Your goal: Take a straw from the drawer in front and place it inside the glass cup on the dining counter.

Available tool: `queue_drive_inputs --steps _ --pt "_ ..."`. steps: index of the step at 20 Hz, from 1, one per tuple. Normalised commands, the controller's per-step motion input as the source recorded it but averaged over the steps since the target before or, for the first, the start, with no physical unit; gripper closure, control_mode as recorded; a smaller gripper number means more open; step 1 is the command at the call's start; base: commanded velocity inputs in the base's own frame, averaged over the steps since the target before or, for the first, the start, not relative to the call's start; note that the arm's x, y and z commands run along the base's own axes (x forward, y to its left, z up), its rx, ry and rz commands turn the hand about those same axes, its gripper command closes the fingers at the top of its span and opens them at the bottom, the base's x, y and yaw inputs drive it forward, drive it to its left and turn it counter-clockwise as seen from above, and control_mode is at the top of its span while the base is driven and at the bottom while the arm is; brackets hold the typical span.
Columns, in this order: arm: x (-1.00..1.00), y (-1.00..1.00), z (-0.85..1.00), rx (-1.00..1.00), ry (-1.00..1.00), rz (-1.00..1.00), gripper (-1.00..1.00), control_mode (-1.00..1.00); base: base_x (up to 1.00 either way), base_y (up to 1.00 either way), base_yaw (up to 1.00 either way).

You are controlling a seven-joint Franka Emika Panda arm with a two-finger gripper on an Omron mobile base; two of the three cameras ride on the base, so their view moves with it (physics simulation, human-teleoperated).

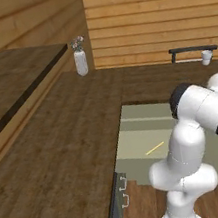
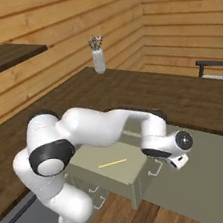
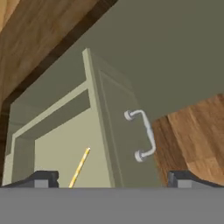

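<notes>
The gripper [image 3: 109, 179] is being held with its jaws spread wide and nothing between them, poised just above the front edge of the drawer [image 3: 61, 144]. The drawer is standing pulled out, so the opening step is judged as done. Inside it, the straw [image 3: 79, 167] is lying flat on the drawer floor, roughly in the middle, back from the drawer's front wall and its metal handle [image 3: 144, 133], untouched by the fingertips [image 3: 43, 178]. The pick is therefore being judged as not yet made: the hand is being lined up over the drawer, and lowering, closing on the straw and lifting are all left.

Beyond the drawer, the dining counter [image 1: 60, 140] is stretching away as a dark plank top. Far past the drawer, toward the counter's far right edge, the glass cup [image 1: 207, 56] is standing upright by a dark chair back [image 1: 192, 49], well apart from the straw. A white vase [image 1: 81, 61] is standing at the counter's far end. The carry and the placing are still being awaited.
</notes>
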Motion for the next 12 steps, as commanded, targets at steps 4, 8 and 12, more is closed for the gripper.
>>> queue_drive_inputs --steps 4,8,12 --pt "0.26 0.8 1.0 -0.2 0.33 0.01 -1.0 -1.0 0.0 0.0 0.0" --pt "0.43 0.69 0.76 -0.06 0.4 0.01 -1.0 -1.0 0.0 0.0 0.0" --pt "0.54 0.53 0.13 -0.01 0.41 0.0 -1.0 -1.0 0.0 0.0 0.0"
